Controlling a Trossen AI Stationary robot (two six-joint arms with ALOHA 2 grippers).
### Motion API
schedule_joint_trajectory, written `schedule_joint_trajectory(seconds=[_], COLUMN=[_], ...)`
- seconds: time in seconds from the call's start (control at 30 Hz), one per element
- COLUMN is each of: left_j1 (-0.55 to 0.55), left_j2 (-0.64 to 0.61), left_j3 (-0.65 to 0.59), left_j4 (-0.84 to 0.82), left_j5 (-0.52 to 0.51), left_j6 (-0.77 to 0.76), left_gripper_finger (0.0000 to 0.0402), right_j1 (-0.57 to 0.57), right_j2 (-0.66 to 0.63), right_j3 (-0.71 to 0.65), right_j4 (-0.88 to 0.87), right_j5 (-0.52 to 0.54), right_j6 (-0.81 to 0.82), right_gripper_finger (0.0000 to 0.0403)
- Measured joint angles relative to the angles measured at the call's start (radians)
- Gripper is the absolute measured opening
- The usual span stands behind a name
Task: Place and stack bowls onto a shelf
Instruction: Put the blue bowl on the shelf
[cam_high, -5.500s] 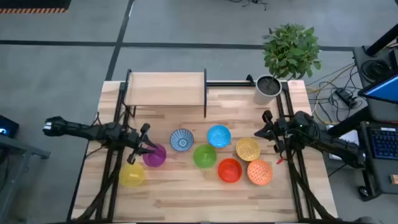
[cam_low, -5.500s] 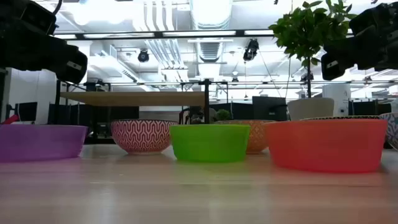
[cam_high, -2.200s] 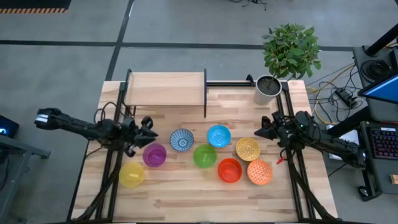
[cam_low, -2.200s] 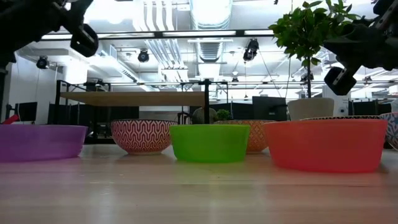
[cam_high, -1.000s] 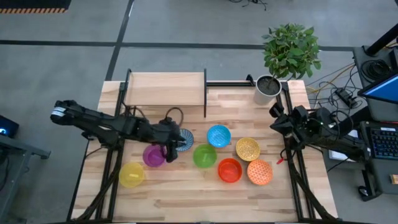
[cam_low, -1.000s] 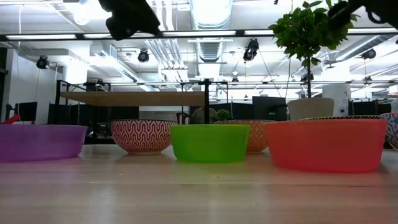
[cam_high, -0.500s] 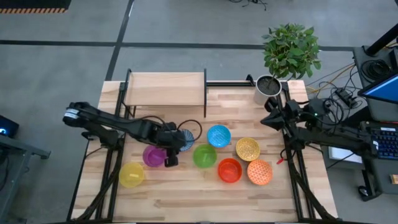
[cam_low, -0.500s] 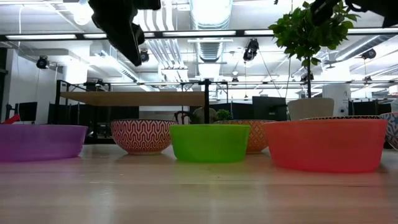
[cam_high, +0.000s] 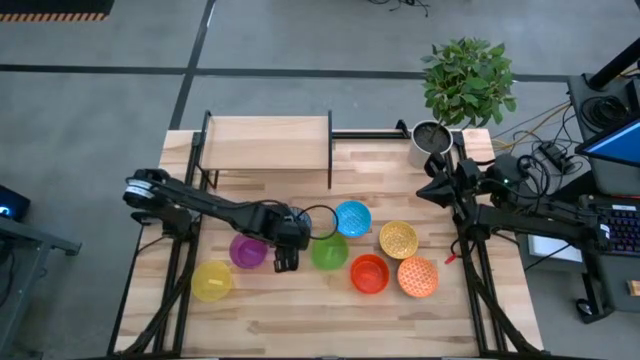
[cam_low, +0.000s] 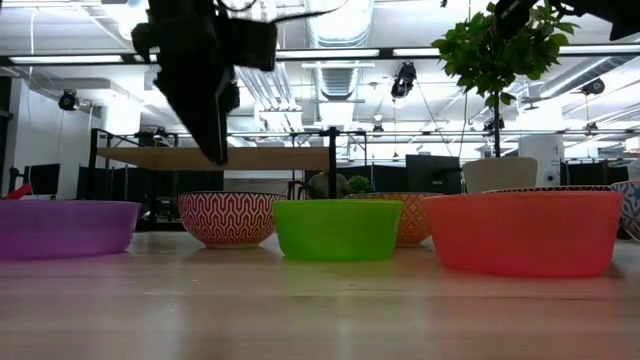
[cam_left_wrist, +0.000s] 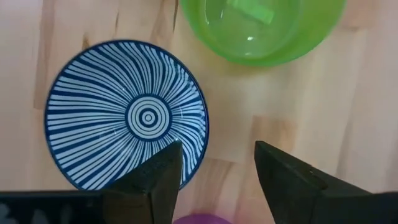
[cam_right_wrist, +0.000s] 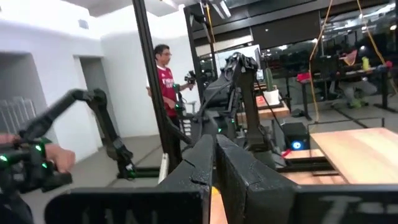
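Note:
My left gripper (cam_left_wrist: 214, 168) is open and points down. One finger stands over the near rim of the blue-white patterned bowl (cam_left_wrist: 127, 118), the other over bare table; it touches nothing. In the high view my left hand (cam_high: 286, 240) hides that bowl. On the table sit the purple bowl (cam_high: 248, 250), yellow bowl (cam_high: 212, 281), green bowl (cam_high: 328, 250), light blue bowl (cam_high: 352, 218), speckled yellow bowl (cam_high: 398, 240), red-orange bowl (cam_high: 369, 273) and speckled orange bowl (cam_high: 418, 277). The shelf (cam_high: 265, 143) stands at the far left. My right gripper (cam_high: 425, 190) hangs shut, raised at the far right.
A white pot with a green plant (cam_high: 432, 140) stands at the table's far right corner. Bare tabletop (cam_high: 300, 310) lies along the near edge. A person (cam_right_wrist: 166, 74) stands in the room beyond the table.
My left gripper has moved toward the table's right edge and come down, tipping from slanted to nearly straight down over the blue-white patterned bowl. My right arm has risen a little at the far right. No bowl has moved.

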Motion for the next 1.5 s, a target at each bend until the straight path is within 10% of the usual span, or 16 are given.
schedule_joint_trajectory(seconds=[0.6,1.5], left_j1=[0.003,-0.001], left_j2=[0.124,0.124], left_j3=[-0.006,-0.005], left_j4=[0.008,0.027], left_j5=[-0.028,-0.026], left_j6=[0.021,0.05], left_gripper_finger=[0.0155,0.0003], right_j1=[0.0,0.0], right_j2=[0.0,0.0], right_j3=[-0.001,-0.002], right_j4=[-0.025,-0.044], right_j5=[0.0,-0.001], right_j6=[-0.068,-0.068], right_gripper_finger=[0.0009,0.0009])
